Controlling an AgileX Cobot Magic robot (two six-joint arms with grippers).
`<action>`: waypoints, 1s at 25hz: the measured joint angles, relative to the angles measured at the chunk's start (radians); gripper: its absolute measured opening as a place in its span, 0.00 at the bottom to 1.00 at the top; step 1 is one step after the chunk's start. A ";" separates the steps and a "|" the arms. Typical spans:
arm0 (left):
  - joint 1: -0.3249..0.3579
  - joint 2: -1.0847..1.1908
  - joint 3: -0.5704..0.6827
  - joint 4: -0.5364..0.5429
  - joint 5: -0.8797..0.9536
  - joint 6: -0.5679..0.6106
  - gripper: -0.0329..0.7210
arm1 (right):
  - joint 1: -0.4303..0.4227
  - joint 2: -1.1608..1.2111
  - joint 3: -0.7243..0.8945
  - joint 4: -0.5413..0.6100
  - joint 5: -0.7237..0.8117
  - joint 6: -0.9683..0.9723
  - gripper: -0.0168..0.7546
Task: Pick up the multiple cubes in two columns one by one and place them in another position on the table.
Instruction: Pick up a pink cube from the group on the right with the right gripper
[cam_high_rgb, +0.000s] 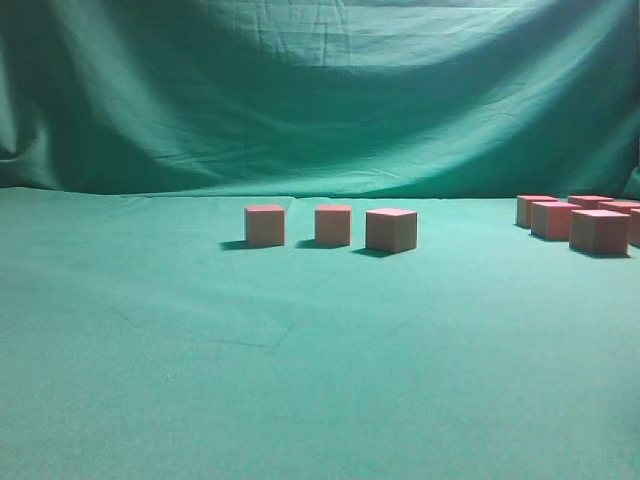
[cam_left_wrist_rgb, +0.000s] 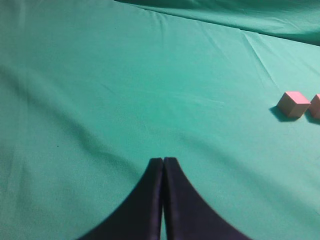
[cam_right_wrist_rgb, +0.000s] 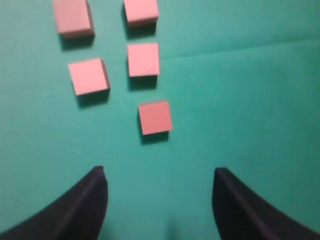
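Several pink-topped cubes stand in two columns at the far right of the exterior view, the nearest one (cam_high_rgb: 599, 231) in front. The right wrist view shows the same group from above, with the nearest cube (cam_right_wrist_rgb: 155, 117) ahead of my right gripper (cam_right_wrist_rgb: 160, 175), which is open, empty and above the cloth. Three more cubes stand in a row at the table's middle: left (cam_high_rgb: 265, 225), centre (cam_high_rgb: 333, 224), right (cam_high_rgb: 391, 229). My left gripper (cam_left_wrist_rgb: 163, 160) is shut and empty over bare cloth; one cube (cam_left_wrist_rgb: 293, 104) lies far to its right. Neither gripper shows in the exterior view.
The table is covered by a green cloth (cam_high_rgb: 300, 380) and a green curtain (cam_high_rgb: 320, 90) hangs behind it. A second cube (cam_left_wrist_rgb: 316, 106) is cut by the right edge of the left wrist view.
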 joint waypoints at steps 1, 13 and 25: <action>0.000 0.000 0.000 0.000 0.000 0.000 0.04 | -0.022 0.000 0.042 0.025 -0.019 -0.010 0.57; 0.000 0.000 0.000 0.000 0.000 0.000 0.04 | -0.133 0.020 0.306 0.192 -0.367 -0.285 0.57; 0.000 0.000 0.000 0.000 0.000 0.000 0.04 | -0.133 0.189 0.309 0.180 -0.517 -0.309 0.57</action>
